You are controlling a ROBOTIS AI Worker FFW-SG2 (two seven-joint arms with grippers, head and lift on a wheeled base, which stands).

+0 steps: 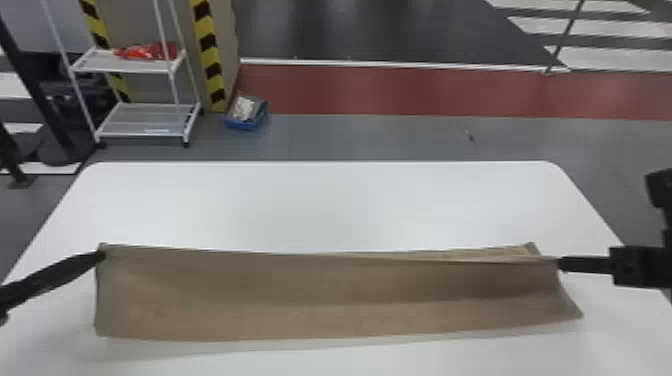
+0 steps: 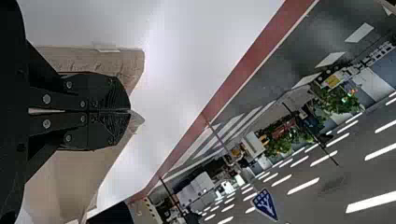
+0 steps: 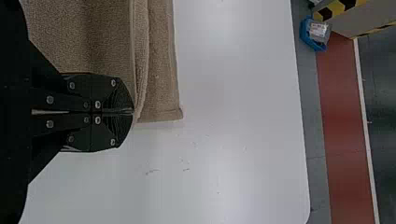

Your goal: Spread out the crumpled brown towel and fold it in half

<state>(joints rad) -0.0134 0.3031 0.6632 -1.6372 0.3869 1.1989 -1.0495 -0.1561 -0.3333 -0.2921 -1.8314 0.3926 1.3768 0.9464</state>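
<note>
Brown towel (image 1: pixel 300 295), head view: spread as a long band across the lower half of the frame, over the white counter (image 1: pixel 325 210). Left gripper (image 1: pixel 102 255) clamped on it near its upper left corner; right gripper (image 1: pixel 561 264) clamped at its right end, below the upper right corner. Creases converge toward the right grip; shadow along the lower edge. Upper left of frame: white rack (image 1: pixel 120 65), blue bin (image 1: pixel 247 121) on the floor.

Left wrist view: left gripper (image 2: pixel 130 111) pressed together on the towel, a small peak of cloth protruding past the tips. Towel at left of frame, on both sides of the fingers.

Right wrist view: right gripper (image 3: pixel 133 112) closed on the towel's edge. Towel in upper left of frame; beyond the gripped edge, another portion ends in a corner.
</note>
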